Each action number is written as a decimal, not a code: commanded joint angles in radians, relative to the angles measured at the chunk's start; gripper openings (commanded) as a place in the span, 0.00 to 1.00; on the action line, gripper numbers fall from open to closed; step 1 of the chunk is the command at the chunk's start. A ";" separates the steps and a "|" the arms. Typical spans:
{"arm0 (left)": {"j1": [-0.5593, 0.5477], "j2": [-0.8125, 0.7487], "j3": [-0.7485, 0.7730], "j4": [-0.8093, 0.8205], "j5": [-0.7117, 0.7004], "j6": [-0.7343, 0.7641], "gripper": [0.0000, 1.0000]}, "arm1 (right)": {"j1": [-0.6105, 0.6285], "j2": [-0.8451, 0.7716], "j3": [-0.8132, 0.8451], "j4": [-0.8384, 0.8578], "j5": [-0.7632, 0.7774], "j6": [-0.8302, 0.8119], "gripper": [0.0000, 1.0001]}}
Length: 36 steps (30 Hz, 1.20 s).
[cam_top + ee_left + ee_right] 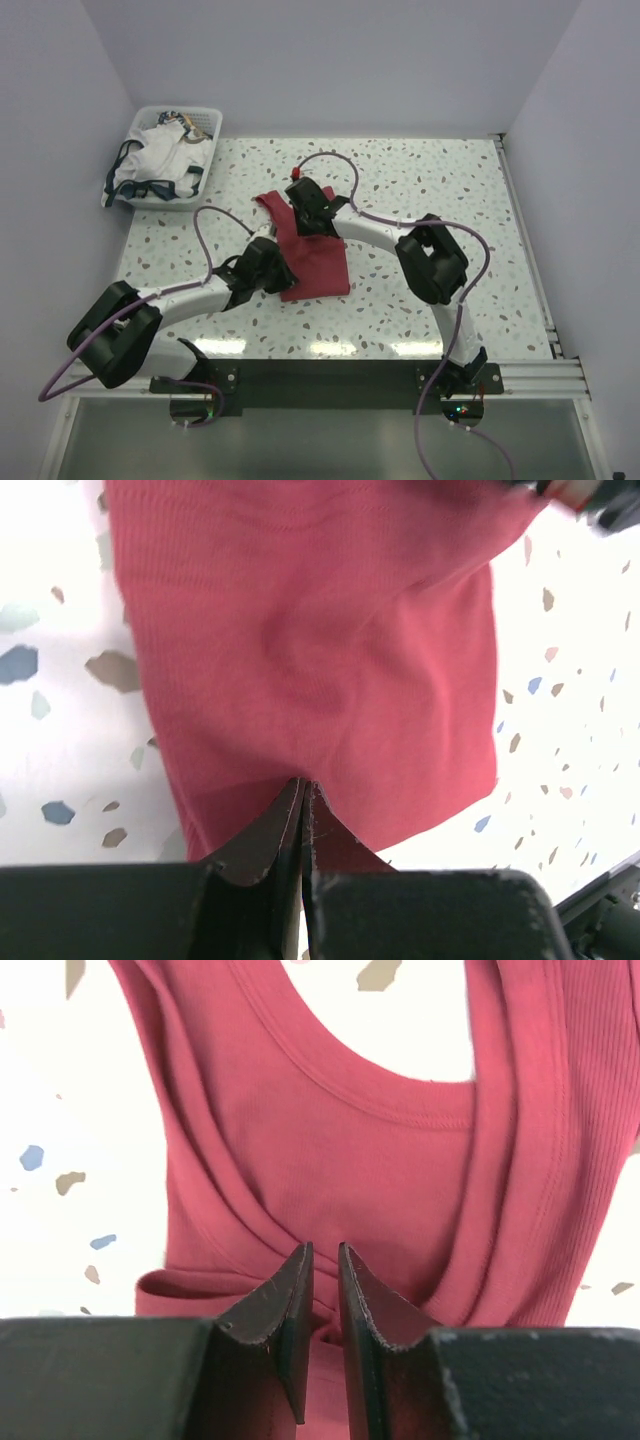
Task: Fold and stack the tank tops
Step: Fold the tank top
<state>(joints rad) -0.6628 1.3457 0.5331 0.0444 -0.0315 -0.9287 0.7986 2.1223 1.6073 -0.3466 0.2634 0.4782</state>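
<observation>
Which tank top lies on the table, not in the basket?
The dark red tank top; the white, navy-trimmed tank top is bunched in the basket.

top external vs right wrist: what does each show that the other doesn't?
Only top external: the basket at the table's far left corner, the white tank top in it, and the left arm. Only right wrist: the neckline seam and ribbing up close, and the right gripper with its jaws nearly together on a fold. Both: the red tank top lying on the speckled table.
</observation>
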 commanded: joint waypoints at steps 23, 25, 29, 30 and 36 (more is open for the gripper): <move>0.089 0.148 0.237 0.015 -0.077 0.065 0.12 | 0.102 -0.472 -0.491 0.089 0.074 0.105 0.27; 0.107 0.196 0.238 0.026 -0.080 0.067 0.12 | 0.117 -0.450 -0.506 0.093 0.077 0.117 0.27; 0.150 0.273 0.235 0.057 -0.079 0.065 0.10 | 0.128 -0.409 -0.550 0.123 0.051 0.145 0.27; 0.157 0.294 0.232 0.063 -0.082 0.064 0.10 | 0.129 -0.401 -0.573 0.126 0.047 0.149 0.27; 0.178 0.333 0.226 0.100 -0.053 0.060 0.11 | 0.129 -0.394 -0.661 0.150 0.017 0.166 0.27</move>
<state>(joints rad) -0.4946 1.6562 0.7509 0.1055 -0.0772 -0.8948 0.9291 1.7264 0.9730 -0.2359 0.2958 0.6151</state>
